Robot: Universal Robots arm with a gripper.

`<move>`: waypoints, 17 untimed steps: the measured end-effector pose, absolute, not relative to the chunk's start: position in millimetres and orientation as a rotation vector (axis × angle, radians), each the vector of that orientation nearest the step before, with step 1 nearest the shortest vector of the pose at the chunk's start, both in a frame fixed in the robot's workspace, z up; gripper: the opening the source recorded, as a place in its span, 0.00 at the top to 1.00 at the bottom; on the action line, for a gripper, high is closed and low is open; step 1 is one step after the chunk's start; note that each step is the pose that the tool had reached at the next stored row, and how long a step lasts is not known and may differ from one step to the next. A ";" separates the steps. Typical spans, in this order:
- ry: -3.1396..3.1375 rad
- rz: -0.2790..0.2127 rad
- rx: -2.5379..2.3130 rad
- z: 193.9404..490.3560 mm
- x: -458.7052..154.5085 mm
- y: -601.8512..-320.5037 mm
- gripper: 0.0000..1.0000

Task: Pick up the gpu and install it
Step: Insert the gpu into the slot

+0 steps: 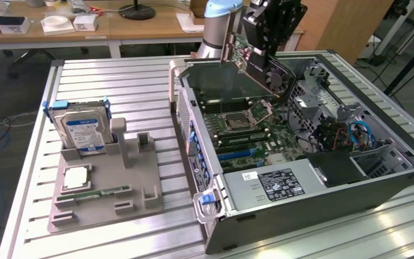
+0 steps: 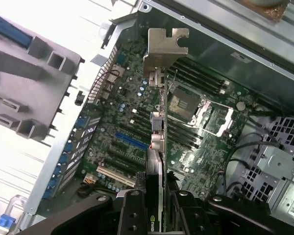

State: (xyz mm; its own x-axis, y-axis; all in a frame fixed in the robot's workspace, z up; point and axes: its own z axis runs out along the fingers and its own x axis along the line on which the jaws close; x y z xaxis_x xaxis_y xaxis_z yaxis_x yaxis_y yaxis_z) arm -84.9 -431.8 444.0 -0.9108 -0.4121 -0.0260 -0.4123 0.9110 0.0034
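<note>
Holding gpu pinched in gripper, above motherboard directly beneath. Picked up already; not yet seated in slot below, hanging clear of board.

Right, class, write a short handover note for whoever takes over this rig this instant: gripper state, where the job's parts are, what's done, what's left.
Gripper: shut on the gpu, clamping one end; the silver bracket is at the far end.
Gpu: held tilted in the air above the open computer case, over the motherboard, with no contact visible.
Done: the gpu is picked up. The hard drive, CPU and memory stick sit on the grey parts holder.
Left: the gpu is not yet seated in an expansion slot.
</note>
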 end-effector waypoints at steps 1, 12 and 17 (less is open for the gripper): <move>3.042 0.014 -0.678 444.0 -84.9 -431.8 0.74; 2.961 0.018 -0.977 444.0 -84.9 -431.8 0.74; 2.913 0.019 -1.112 444.0 -84.9 -431.8 0.74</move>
